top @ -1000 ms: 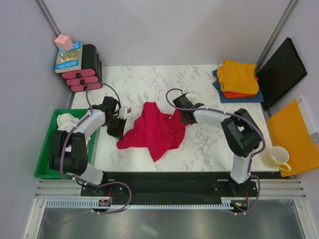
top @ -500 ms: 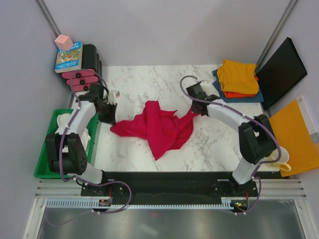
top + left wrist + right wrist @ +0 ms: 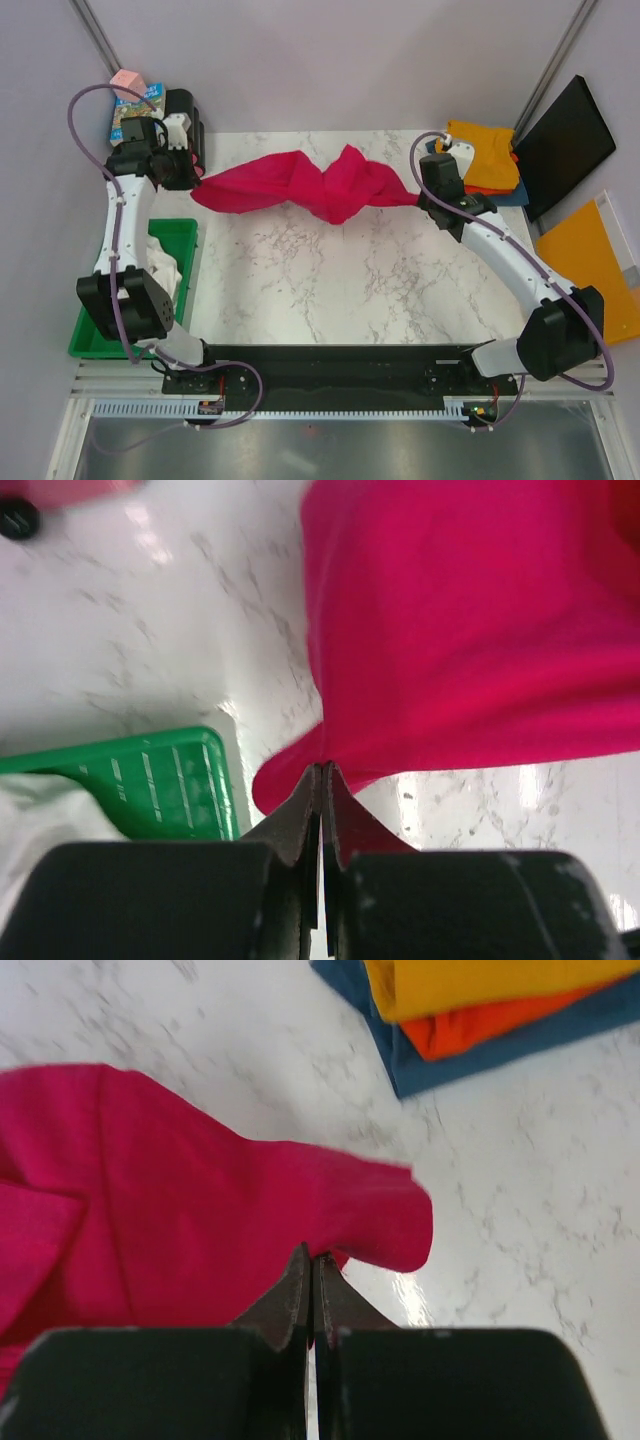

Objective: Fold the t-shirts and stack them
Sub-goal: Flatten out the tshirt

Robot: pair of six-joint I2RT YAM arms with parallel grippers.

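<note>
Marble table [image 3: 330, 290]: outstretched left end effector [image 3: 322, 770] and right end effector [image 3: 308, 1256] pinch crimson t-shirt [image 3: 300, 185].

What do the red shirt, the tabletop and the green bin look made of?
Red t-shirt: soft matte cloth, probably cotton; it sags and creases.
Tabletop: glossy, marble-look grey veins, glare; stone or laminate unclear.
Green bin: likely plastic, ribbed wall, even colour.

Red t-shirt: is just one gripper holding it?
No, the left gripper and the right gripper each pinch one end of the red t-shirt.
</note>
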